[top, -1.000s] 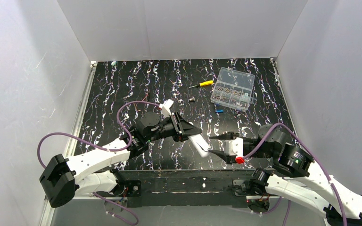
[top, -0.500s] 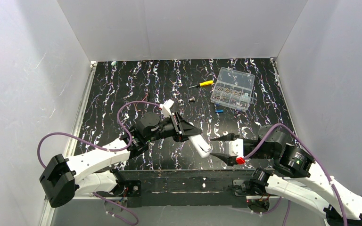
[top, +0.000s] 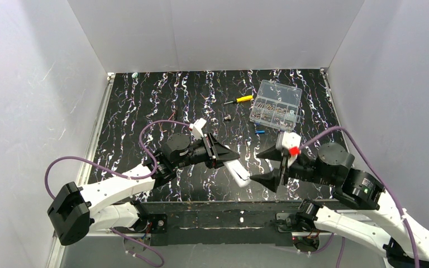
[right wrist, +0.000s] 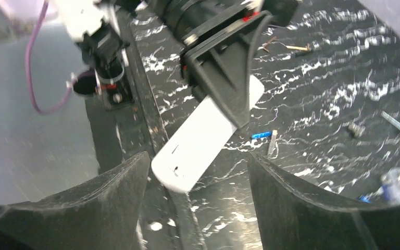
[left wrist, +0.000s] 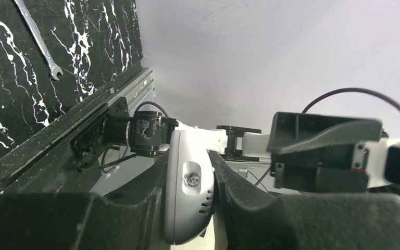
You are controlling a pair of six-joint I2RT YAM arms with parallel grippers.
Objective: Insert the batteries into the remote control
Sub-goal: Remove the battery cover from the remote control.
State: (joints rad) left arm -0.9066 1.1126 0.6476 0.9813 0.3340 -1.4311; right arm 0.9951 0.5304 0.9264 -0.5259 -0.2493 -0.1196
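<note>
Where the two arms meet over the middle of the counter's near edge, the left gripper (top: 229,162) is clenched on one end of the remote control (top: 240,173) and holds it up off the counter. The handset's long axis runs on a slant from those fingers toward the near edge and the right arm. Its free end pokes toward the mouth of the right gripper (top: 266,166), which is spread wide and carries nothing, just beside that end but not touching it. In the right wrist view the handset shows a plain white face; I cannot tell whether a battery bay is open.

One battery (right wrist: 260,135) lies on the counter under the raised handset. Farther back, toward the far right corner, another battery (top: 260,132) lies between the right gripper and the clear compartment box (top: 275,105). The right arm is nearer to it and, I judge, the one to fetch it.
</note>
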